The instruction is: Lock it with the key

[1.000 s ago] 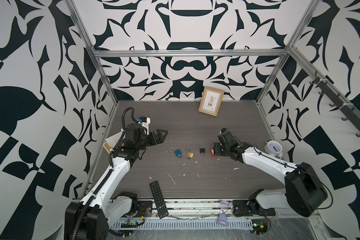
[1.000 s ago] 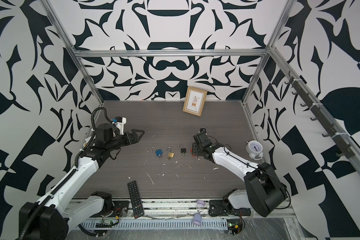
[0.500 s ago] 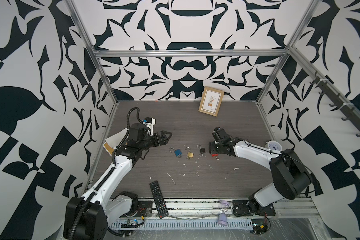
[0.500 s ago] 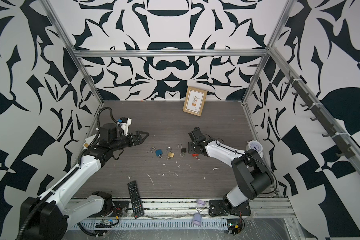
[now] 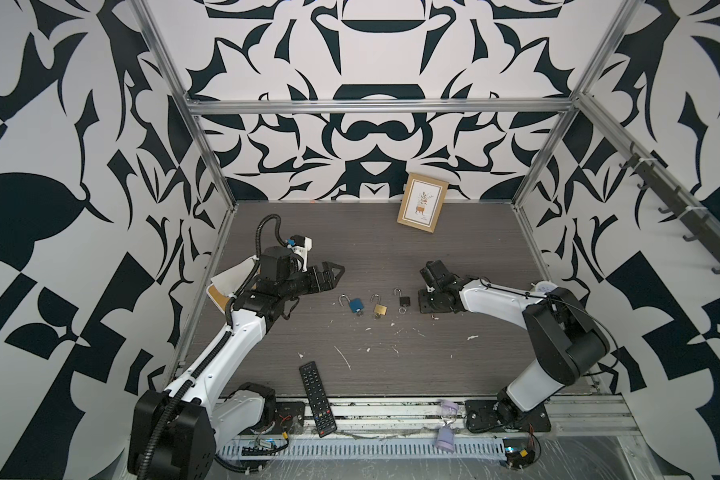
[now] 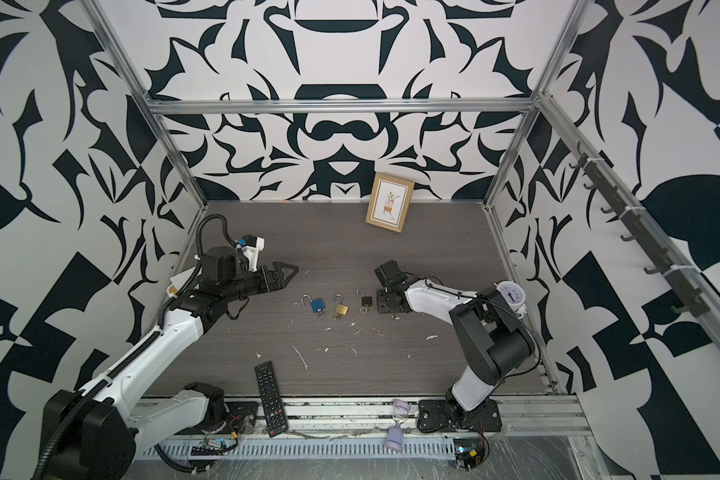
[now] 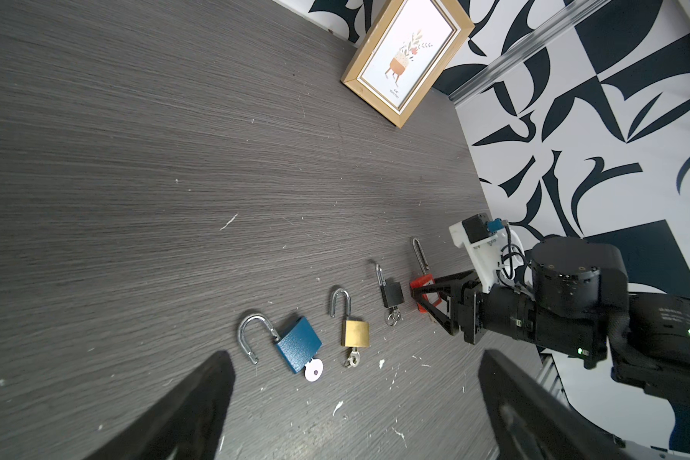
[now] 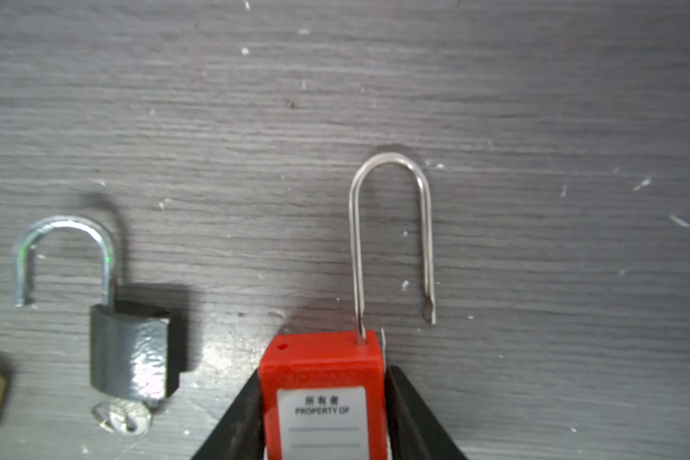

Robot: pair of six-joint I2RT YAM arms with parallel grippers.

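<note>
1. Four padlocks lie in one row near the middle of the tabletop (image 5: 391,249), and the row runs parallel to the front edge.
2. From the left-edge side to the right-edge side they are the blue padlock (image 5: 355,304), the brass padlock (image 5: 380,308), the black padlock (image 5: 405,300) and the red padlock (image 8: 321,354).
3. The right gripper (image 8: 324,376) is closed on the body of the red padlock. Its two black fingers (image 8: 240,422) lie one against each side of the body.
4. The red padlock rests flat on the tabletop with its white label up. Its long shackle (image 8: 391,159) points toward the back edge.
5. This shackle is open. One leg sits in the body, and the free end hangs beside the body, outside its hole.
6. The key end of the red padlock is hidden between the fingers, so I cannot tell if a key is in it.
7. The other three padlocks also have open shackles, and each one has a key in its bottom. The key (image 7: 313,370) of the blue padlock has a pale round head.
8. The left gripper (image 5: 336,276) hovers between the left edge and the blue padlock. Its jaws stand wide apart and it holds nothing.
9. A picture frame (image 5: 422,208) leans at the back edge, and a remote control (image 5: 316,399) lies over the front edge.
</note>
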